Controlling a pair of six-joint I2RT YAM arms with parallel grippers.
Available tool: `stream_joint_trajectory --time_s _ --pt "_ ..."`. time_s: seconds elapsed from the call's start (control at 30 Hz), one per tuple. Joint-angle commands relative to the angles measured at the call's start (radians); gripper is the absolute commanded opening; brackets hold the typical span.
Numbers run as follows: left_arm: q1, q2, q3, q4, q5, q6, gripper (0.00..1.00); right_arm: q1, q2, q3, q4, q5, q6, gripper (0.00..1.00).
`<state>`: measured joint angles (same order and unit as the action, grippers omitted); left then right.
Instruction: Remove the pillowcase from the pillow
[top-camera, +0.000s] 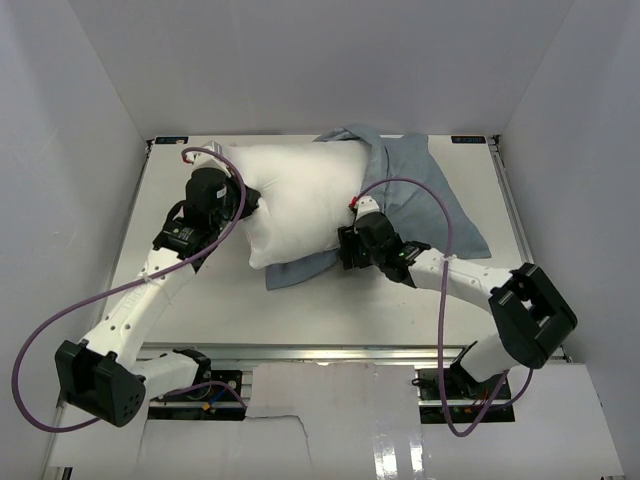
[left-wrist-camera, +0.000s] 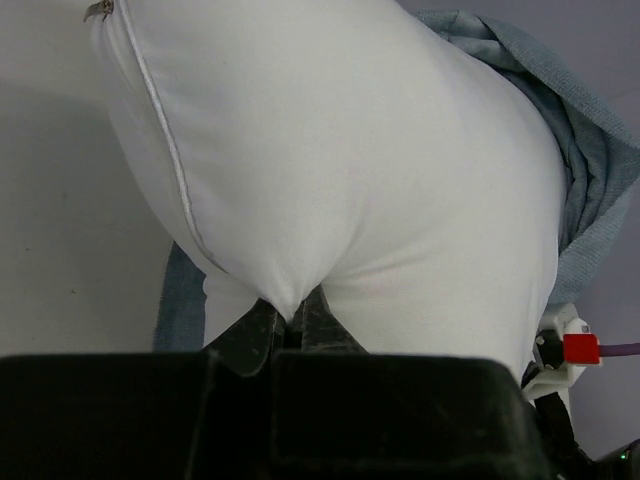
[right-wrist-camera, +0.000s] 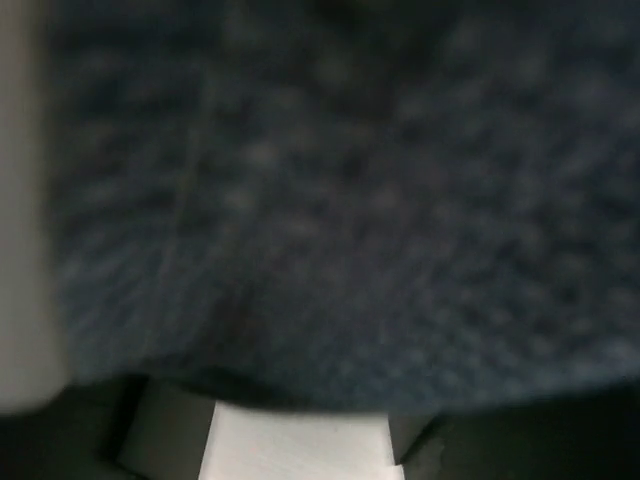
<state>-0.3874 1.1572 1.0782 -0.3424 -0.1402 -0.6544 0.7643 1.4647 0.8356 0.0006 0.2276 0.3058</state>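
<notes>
The white pillow is pinched at its left end by the closed left gripper and is mostly bared. The grey-blue pillowcase, bunched at the pillow's right end, is met by the right gripper, jaws apart, so the last stretch remains to be drawn off.

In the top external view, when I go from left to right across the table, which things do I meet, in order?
left pincer → pillow → right pincer → pillowcase

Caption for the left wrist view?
Left claw shut on a pinch of the white pillow; grey-blue pillowcase bunched behind it.
</notes>
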Motion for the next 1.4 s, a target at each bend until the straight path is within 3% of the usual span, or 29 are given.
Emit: stream_joint_trajectory --time_s 0.0,0.1,0.33,0.53,0.77,1.0,1.1,1.17,1.2,1.23,1.37 --pt "0.002 -0.036 0.083 0.057 0.008 -0.002 0.00 0.012 0.057 0.069 0.047 0.128 0.053 0.60" --pt "0.004 -0.028 0.117 0.034 -0.002 0.007 0.00 0.010 0.069 0.057 0.052 0.216 0.075 0.09" --pt "0.030 0.035 0.278 -0.065 0.045 0.042 0.00 -0.123 0.017 -0.018 0.061 0.242 0.087 0.08" --pt "0.079 0.044 0.371 -0.144 -0.015 0.104 0.00 -0.356 -0.058 -0.128 0.075 0.167 0.088 0.08" --pt "0.113 0.062 0.378 -0.162 0.053 0.128 0.00 -0.440 -0.006 -0.122 0.131 0.052 0.069 0.08" --pt "0.133 0.019 0.350 -0.198 0.022 0.160 0.00 -0.602 0.114 -0.087 0.151 -0.063 0.107 0.08" --pt "0.137 -0.004 0.301 -0.181 0.111 0.180 0.00 -0.605 0.074 -0.099 0.154 -0.118 0.076 0.08" --pt "0.137 -0.052 0.231 -0.092 0.292 0.170 0.00 -0.586 -0.002 -0.102 0.119 -0.175 0.050 0.14" --pt "0.136 -0.066 0.150 -0.063 0.351 0.153 0.00 -0.571 -0.042 -0.098 0.090 -0.169 0.023 0.22" --pt "0.136 -0.082 0.108 -0.011 0.394 0.132 0.00 -0.542 -0.082 -0.099 0.060 -0.162 0.012 0.37" --pt "0.133 -0.157 -0.067 0.068 0.446 0.056 0.00 -0.504 -0.384 -0.109 -0.057 -0.207 -0.022 0.64"
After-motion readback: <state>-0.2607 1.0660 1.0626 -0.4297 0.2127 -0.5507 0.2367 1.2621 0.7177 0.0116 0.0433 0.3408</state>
